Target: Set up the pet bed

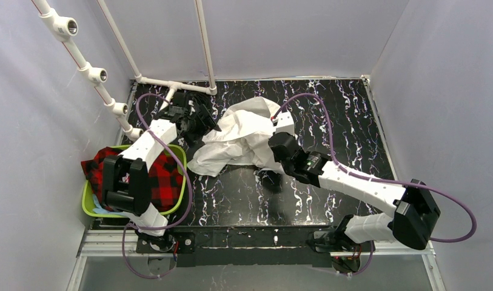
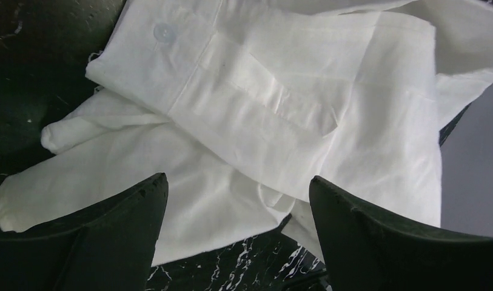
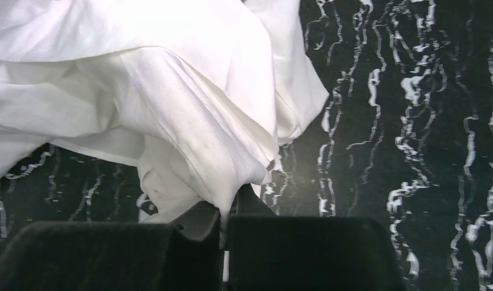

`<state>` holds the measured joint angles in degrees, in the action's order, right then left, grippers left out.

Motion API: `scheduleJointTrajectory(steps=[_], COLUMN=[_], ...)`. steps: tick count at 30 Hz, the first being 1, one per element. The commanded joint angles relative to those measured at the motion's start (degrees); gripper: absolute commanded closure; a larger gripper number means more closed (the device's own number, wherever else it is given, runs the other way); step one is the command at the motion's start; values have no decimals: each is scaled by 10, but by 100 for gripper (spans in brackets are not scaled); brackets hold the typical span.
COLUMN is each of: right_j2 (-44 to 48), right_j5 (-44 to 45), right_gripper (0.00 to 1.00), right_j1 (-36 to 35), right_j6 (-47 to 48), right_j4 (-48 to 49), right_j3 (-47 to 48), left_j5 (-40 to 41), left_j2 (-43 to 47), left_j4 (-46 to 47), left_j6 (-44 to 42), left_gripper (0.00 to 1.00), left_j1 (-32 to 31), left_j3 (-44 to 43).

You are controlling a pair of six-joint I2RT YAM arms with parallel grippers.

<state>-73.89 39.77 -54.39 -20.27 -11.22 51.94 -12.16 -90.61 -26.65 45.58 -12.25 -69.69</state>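
Top external view: the white cloth [image 1: 244, 136] lies crumpled on the dark marbled table [image 1: 353, 121], a little behind centre, between the two arms and almost touching the green basket [image 1: 86, 203] at the near left. The basket already holds red plaid fabric [image 1: 165, 176], which spills over its rim and lies partly under the left arm. A white pipe frame [image 1: 171, 83] stands along the back left corner. The left gripper [image 1: 201, 121] hangs just beside the cloth's left edge. In the left wrist view its jaws stand wide apart with nothing between them, and the cloth, with a button [image 2: 164, 31] near one hem, is spread on the table below the left gripper [image 2: 238, 179]. The right gripper [image 1: 274, 144] reaches in from the cloth's right side. In the right wrist view the right gripper [image 3: 224, 209] is closed tight on a pinched fold, and the white cloth [image 3: 171, 109] rises from the jaws in a peak, which suggests that only this edge is lifted while the bulk rests on the table. Judged from this layout, one arm anchors a corner so the other can take a second one and the sheet can be spread. The cloth probably belongs in the basket as the bed's lining. It is not yet there.
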Motion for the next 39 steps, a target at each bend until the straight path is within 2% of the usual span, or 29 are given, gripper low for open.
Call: scheduleJointTrajectory(steps=[1,7,9,11,13,15,19,22,26,31,36,39], right_j2=[13,13,10,8,9,12,20,29,38,48,42,63], right_j5=[53,14,12,13,18,18,20,23,47,39,-38,-93], right_gripper=[99,99,99,99,99,99,99,99,99,99,99,99], right_j1=[10,37,45,54,65,80,113,133,145,147,147,147], right_j6=[75,78,81,88,97,111,145,181,245,344,397,401], right_j4=[-21,7,7,4,0,1,5,19,44,143,169,172], right_j3=[10,-4,2,11,21,30,47,67,114,188,317,357], left_j5=[28,69,67,74,108,164,249,278,270,211,196,193], left_j2=[-45,-128,-150,-162,-158,-149,-115,-81,-26,39,119,174], left_j4=[9,53,62,62,43,7,-52,-72,-94,-83,-51,-24], left_j6=[52,75,86,95,94,66,-13,-56,-105,-149,-183,-200], left_gripper=[15,15,23,50,84,98,100,100,100,100,100,100], left_j1=[-19,-30,-33,-33,-33,-33,-31,-24,-15,-12,-12,-12], left_j3=[12,10,8,6,-7,-40,-109,-147,-214,-281,-306,-309])
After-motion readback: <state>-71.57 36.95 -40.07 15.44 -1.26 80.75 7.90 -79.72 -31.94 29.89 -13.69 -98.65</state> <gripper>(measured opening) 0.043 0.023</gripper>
